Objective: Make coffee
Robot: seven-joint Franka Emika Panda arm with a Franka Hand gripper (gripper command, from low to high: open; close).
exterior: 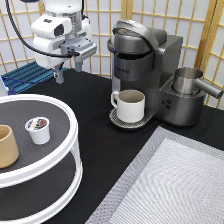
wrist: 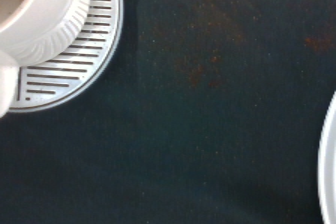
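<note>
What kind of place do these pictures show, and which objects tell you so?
Probably a staged coffee corner in a lab: a pod coffee machine with a white mug on its drip tray, and a two-tier turntable carrying the coffee pod. The end effector hangs open above the black tabletop.

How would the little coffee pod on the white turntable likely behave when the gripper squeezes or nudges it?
The coffee pod looks small and thin-walled, so probably light and somewhat crushable. Its tapered body stands on the narrow end, so a sideways nudge may tip it. The gripper hangs open above the table, holding nothing.
</note>
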